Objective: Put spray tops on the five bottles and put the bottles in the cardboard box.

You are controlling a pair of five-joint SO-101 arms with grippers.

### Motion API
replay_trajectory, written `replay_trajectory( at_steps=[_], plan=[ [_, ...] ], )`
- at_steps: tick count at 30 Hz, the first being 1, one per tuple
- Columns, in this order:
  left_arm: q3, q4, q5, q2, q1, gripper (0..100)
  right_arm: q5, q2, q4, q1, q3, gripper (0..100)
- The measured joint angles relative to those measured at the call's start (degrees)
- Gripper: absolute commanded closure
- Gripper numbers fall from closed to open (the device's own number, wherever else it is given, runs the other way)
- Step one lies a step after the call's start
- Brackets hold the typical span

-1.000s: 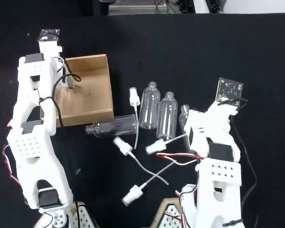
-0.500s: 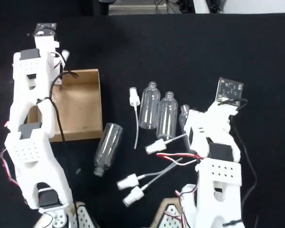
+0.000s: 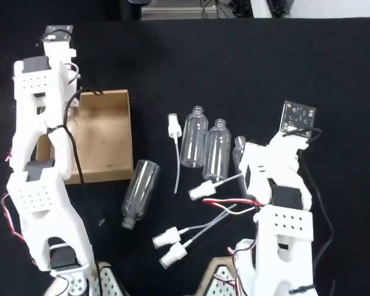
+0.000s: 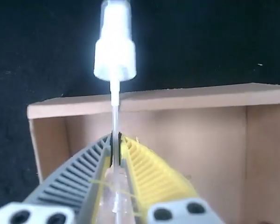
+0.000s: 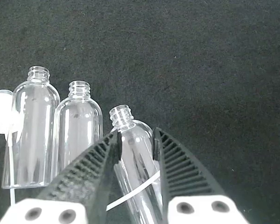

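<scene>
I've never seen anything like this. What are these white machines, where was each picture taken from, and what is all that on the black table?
The white machines are two small robot arms, a left arm and a right arm, each ending in a pincer-like tool. One picture looks down from a fixed camera; the other two come from cameras on the arms' wrists. On the black table lie a cardboard box, clear bottles and loose spray tops with thin tubes. The left tool pinches the tube of a spray top near the box. The right tool hovers near a capless bottle.
</scene>
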Motion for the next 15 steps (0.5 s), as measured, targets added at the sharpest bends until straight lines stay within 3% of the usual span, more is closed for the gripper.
replay_trajectory(
  at_steps=[15],
  plan=[
    [-19.96,15.21,0.97,0.0,-0.79,97,0.0,0.0,0.0,0.0,0.0,90.0]
  ],
)
